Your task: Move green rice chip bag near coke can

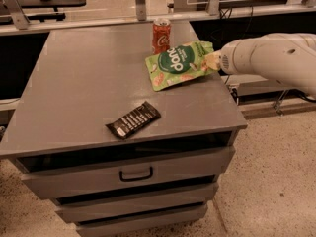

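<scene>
The green rice chip bag [179, 63] is at the back right of the grey cabinet top [94, 83], its right end at my gripper [213, 61]. The gripper reaches in from the right on a white arm [269, 58] and is opening at the bag's right edge. The bag is tilted, with a shadow under its front edge. The red coke can [161, 35] stands upright just behind the bag's left half, a small gap from it.
A small black wrapper bar [133, 120] lies near the cabinet's front edge. The cabinet has drawers below with a handle [136, 174]. Metal posts [140, 1] and dark shelving stand behind. Speckled floor [276, 181] lies to the right.
</scene>
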Tool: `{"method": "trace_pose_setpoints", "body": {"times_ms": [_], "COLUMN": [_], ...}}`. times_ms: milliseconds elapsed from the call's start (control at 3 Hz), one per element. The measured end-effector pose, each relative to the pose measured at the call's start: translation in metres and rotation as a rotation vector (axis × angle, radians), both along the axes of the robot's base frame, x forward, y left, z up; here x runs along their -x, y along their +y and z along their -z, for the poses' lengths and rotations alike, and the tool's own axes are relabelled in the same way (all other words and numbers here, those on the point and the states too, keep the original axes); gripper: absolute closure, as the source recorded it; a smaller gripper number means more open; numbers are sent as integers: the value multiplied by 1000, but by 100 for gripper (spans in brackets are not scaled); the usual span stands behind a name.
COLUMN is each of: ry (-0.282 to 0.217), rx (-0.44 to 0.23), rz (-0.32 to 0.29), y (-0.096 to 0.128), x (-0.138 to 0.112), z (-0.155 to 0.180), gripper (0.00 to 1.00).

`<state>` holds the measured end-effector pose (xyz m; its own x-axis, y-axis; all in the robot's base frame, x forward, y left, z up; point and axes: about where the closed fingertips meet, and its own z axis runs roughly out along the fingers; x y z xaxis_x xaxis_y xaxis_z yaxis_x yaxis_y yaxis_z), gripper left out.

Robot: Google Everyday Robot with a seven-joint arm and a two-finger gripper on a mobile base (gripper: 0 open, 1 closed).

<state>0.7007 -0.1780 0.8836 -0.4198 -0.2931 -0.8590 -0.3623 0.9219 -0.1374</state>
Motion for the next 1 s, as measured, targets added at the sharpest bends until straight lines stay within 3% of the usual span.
{"method": "trace_pose_setpoints", "body": {"times_ms": [333, 667, 1000], "ry": [-19, -53, -106], "rx": [3, 19, -11], "rz": [-35, -75, -118], "y": [2, 3, -1], "x": [1, 6, 18], "z": [-8, -20, -37], "gripper": [15, 0, 0]}}
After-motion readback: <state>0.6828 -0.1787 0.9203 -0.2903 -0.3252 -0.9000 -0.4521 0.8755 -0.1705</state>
